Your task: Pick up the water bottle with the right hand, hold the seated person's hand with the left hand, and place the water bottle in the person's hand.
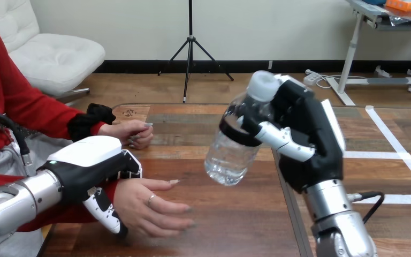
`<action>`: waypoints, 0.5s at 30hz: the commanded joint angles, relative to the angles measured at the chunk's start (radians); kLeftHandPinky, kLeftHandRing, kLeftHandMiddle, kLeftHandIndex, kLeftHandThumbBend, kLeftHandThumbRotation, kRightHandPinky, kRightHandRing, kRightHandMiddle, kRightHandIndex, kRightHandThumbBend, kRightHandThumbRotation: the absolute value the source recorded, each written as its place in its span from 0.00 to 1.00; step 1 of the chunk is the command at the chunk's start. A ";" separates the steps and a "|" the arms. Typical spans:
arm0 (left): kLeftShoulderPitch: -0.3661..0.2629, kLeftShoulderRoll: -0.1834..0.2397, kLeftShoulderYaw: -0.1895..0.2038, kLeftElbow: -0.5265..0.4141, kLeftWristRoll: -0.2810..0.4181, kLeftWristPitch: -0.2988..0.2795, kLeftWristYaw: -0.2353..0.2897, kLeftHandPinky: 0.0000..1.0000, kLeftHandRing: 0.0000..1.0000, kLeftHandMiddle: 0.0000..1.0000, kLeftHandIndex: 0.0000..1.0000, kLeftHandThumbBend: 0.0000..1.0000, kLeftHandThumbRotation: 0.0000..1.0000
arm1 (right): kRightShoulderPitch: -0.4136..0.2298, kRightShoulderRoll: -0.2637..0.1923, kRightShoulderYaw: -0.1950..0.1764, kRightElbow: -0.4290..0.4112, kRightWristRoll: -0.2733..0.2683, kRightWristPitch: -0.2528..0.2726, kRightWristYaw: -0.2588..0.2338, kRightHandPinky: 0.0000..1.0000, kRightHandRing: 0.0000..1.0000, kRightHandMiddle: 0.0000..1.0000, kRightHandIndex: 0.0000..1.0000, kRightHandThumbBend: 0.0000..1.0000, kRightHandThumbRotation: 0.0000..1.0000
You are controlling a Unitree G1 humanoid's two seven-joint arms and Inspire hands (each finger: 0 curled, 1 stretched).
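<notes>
My right hand [306, 134] curls round the clear plastic water bottle with a white cap [227, 158], tilted above the wooden bench [235, 225]. My left hand [85, 160] clasps the person's wrist [122, 194]. The bottle looks light, thin-walled and likely slippery, so mid-body seems the best grip.

Looks like a robotics lab or test room, probably. The wooden table [230, 219] carries white tape lines [390, 155], and a person [16, 101] sits at its left side.
</notes>
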 commanded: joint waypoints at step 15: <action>-0.070 -0.002 0.098 -0.223 -0.087 0.016 -0.007 0.27 0.33 0.40 0.41 0.96 0.00 | -0.197 0.062 0.012 0.203 -0.024 -0.150 0.030 0.30 0.37 0.44 0.45 0.83 0.00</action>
